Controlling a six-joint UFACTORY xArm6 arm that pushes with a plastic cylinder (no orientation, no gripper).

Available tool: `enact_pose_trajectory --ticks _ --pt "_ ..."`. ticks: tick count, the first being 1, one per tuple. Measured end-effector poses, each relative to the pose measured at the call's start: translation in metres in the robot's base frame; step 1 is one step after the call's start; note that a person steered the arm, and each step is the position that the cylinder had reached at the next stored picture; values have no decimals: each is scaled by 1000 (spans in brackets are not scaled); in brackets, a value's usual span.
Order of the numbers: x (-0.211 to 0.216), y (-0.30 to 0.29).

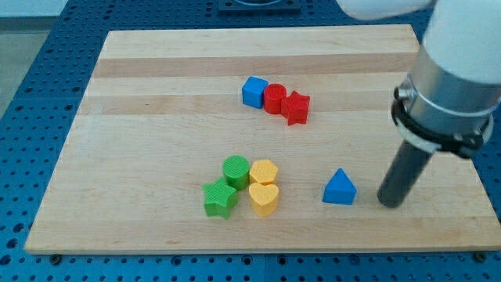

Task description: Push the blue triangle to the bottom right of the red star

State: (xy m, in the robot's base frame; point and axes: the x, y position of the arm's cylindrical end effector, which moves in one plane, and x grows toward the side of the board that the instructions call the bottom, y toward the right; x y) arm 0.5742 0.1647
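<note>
The blue triangle (pixel 340 188) lies on the wooden board (pixel 156 117) toward the view's bottom right. The red star (pixel 296 107) sits near the board's upper middle, touching a red cylinder (pixel 275 99) on its left. My tip (pixel 391 203) rests on the board just to the right of the blue triangle, a small gap apart from it. The triangle is well below and to the right of the red star.
A blue cube (pixel 254 92) touches the red cylinder's left side. A cluster at the bottom middle holds a green cylinder (pixel 236 170), a green star (pixel 221 199), a yellow hexagon (pixel 264 171) and a yellow heart (pixel 264 198). The arm's body (pixel 450 86) looms over the right edge.
</note>
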Motion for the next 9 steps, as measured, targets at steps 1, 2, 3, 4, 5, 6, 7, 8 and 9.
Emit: enact_pose_trajectory --ticks 1,2,3,4,5,6,7,8,9 --pt "7 -35" --pt "4 -52" --pt "-12 -55" --pt "-26 -67" --pt "-26 -93" --pt "-33 -98" --pt "-57 -97" --pt "-81 -97" --pt "-92 -88"
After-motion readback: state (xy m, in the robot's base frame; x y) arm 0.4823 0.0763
